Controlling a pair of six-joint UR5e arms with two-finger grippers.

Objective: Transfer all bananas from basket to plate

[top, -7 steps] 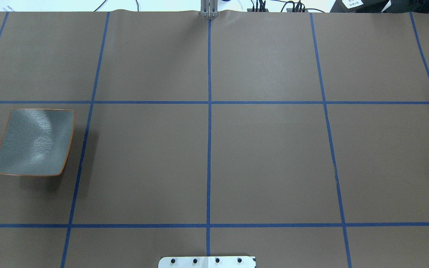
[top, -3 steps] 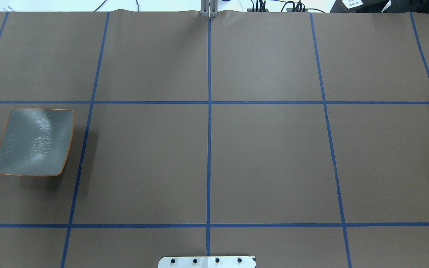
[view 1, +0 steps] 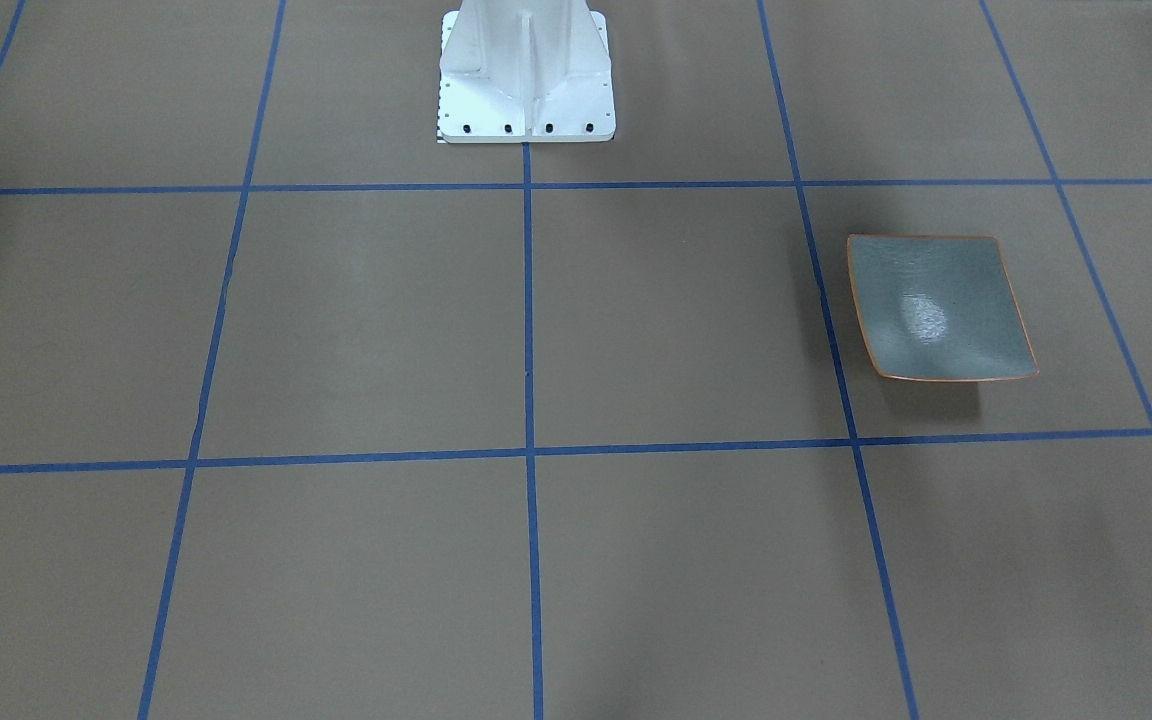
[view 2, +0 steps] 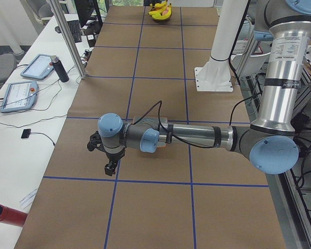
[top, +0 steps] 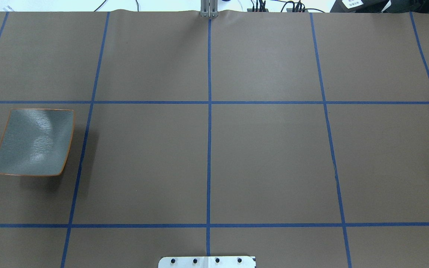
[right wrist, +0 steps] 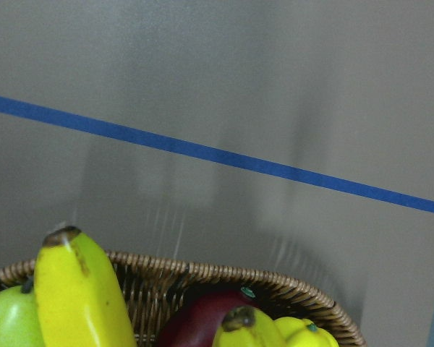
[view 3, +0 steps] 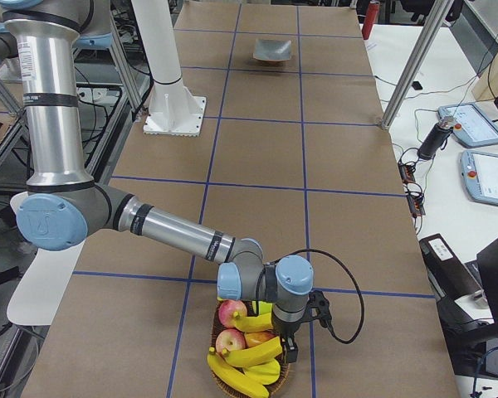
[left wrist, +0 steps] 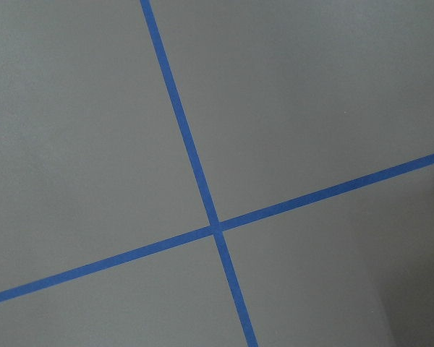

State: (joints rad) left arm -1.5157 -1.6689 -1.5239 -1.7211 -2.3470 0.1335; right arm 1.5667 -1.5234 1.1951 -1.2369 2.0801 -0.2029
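Nearest us, the right gripper [view 3: 291,355] hangs over the basket [right wrist: 202,272] of bananas [view 3: 251,354] and apples [view 3: 231,314]; it is wide open, and a crowded grab could tip fruit out. Far off, the plate [top: 32,141] sits bare, the left gripper [view 2: 110,167] near it, equally wide open.

Yellow bananas [view 3: 251,355] in wicker basket [right wrist: 202,273], grey-blue plate [top: 34,141] well apart

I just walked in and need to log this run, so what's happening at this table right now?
A two-armed robot is set to move bananas from a basket to a plate. The right gripper hangs just over the basket, which also holds apples. The left gripper hovers near the plate at the table's other end. The plate is bare, so no banana has been moved yet.
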